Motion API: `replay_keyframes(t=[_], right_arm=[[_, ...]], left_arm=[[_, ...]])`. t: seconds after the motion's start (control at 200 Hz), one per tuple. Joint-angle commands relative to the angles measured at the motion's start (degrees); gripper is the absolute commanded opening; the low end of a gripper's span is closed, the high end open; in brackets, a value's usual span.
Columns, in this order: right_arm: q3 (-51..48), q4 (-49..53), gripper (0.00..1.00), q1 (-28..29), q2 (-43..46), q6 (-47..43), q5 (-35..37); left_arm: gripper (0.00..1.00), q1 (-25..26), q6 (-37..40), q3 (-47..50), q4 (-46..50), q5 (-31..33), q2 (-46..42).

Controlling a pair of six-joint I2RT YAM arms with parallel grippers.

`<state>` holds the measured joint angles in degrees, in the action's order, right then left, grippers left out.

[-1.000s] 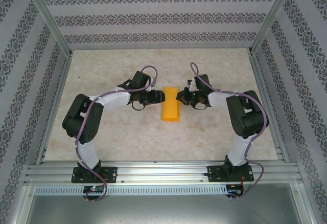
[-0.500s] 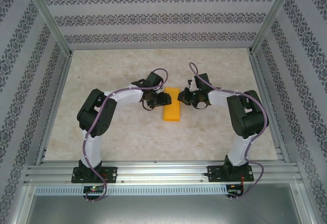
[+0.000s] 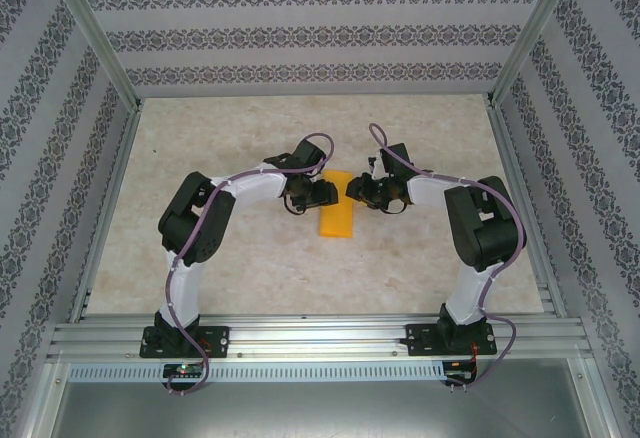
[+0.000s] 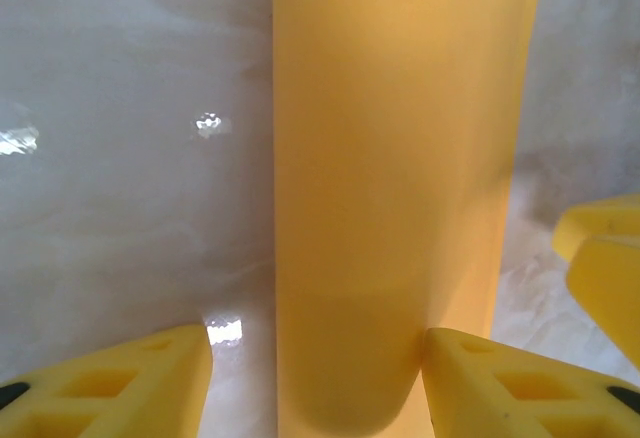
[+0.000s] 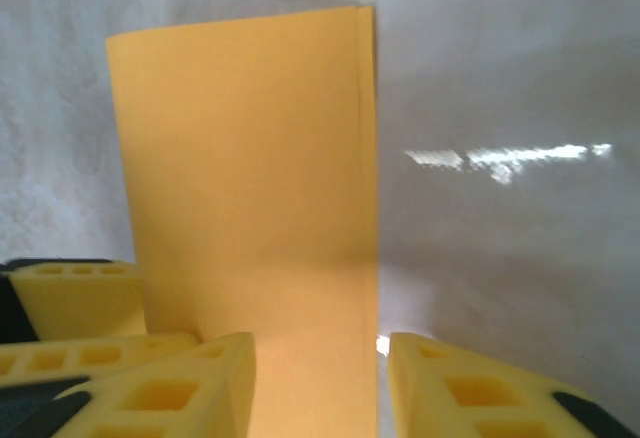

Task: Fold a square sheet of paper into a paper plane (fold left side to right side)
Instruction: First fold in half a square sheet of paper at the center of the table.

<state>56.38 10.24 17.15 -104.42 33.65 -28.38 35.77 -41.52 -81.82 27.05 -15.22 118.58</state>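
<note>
Looking down, the orange sheet of paper [image 3: 337, 218] is a folded strip mid-tabletop [image 3: 250, 278], long axis running near-to-far. Left tool [image 3: 324, 195] and right tool [image 3: 352, 190] flank its far end, both jaws parted and gripping nothing.

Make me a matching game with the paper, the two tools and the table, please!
Things:
1. paper
2. left tool
3. right tool
4. table

Descriptions:
A. pale and marbled
B. open, at the paper's right edge
C. orange, folded into a narrow strip
D. open, at the paper's left edge

Pairs: 1-C, 2-D, 3-B, 4-A
</note>
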Motion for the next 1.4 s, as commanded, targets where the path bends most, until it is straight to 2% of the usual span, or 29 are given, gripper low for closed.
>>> replay_keyframes(t=[0.0,0.365,1.394], right_arm=[[0.83,4.25,0.44,-1.17,4.48,-3.57,4.2],[-3.18,2.96,0.45,-2.57,7.48,-2.63,4.71],[-3.38,2.35,0.45,-2.5,6.98,-1.85,3.69]], left_arm=[[0.59,0.97,-1.09,-0.89,2.13,0.87,1.47],[0.59,1.24,-0.68,-2.11,2.88,0.42,3.18],[0.61,2.46,2.42,-5.58,5.76,-0.16,6.36]])
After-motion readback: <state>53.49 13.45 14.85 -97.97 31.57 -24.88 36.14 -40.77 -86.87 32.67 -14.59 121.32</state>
